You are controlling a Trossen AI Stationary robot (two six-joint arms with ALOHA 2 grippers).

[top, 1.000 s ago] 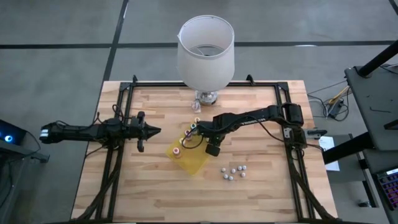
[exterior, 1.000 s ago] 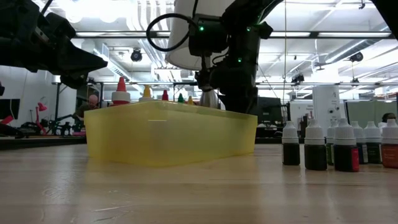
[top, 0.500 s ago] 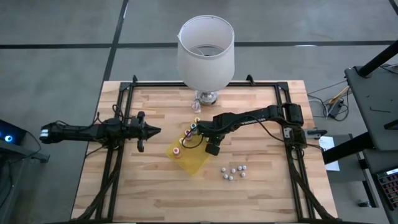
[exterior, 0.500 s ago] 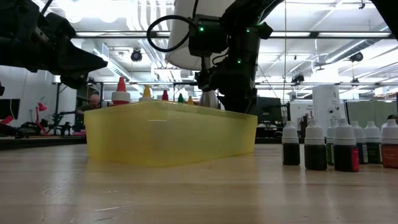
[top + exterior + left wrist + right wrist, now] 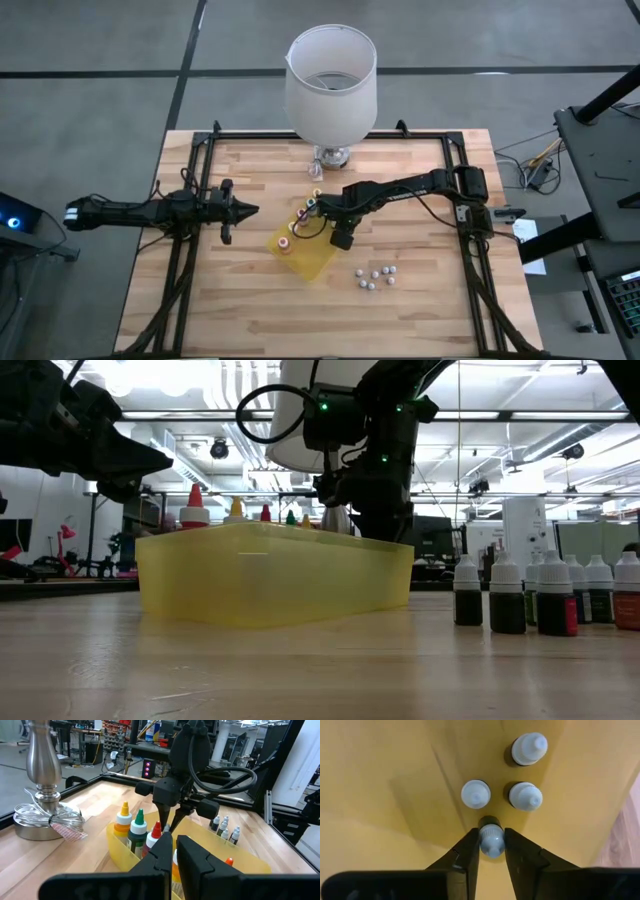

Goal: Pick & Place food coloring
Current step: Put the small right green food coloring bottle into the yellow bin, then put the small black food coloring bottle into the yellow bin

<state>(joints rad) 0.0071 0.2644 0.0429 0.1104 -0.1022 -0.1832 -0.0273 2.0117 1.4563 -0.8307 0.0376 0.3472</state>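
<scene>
The food coloring bottles stand in a yellow tray (image 5: 312, 262). A row with coloured caps (image 5: 136, 827) is at its far-left side, and three white-capped ones (image 5: 525, 796) stand upright on the tray floor. My right gripper (image 5: 491, 851) hangs over the tray, pointing straight down, shut on a fourth white-capped bottle (image 5: 491, 840). Several more dark bottles with white caps (image 5: 540, 595) stand on the table to the tray's right. My left gripper (image 5: 250, 210) hovers left of the tray, shut and empty. My right gripper pinches the white-capped bottle by its ribbed cap (image 5: 491, 834), one finger (image 5: 468, 851) on each side, coming from above and pointing down. The bottle is upright under the fingers, inside the tray. I cannot tell whether its base rests on the tray floor.
A lamp with a white shade (image 5: 330, 70) and a metal base (image 5: 42, 765) stands at the table's far edge, close behind the tray. Black rails (image 5: 200, 150) frame the tabletop. Bare wood lies at the near side.
</scene>
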